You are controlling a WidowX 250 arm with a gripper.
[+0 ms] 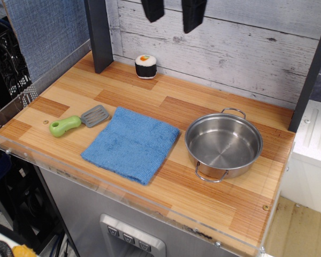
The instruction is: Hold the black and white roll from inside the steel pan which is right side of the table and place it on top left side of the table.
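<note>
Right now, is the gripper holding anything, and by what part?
Nothing is held. The gripper hangs open and empty at the top of the view, while the sushi roll stands alone on the table, apart from the jaws.

A blue cloth (132, 143) lies flat, with a green-handled grey spatula (78, 121) just beside its left edge.
</note>
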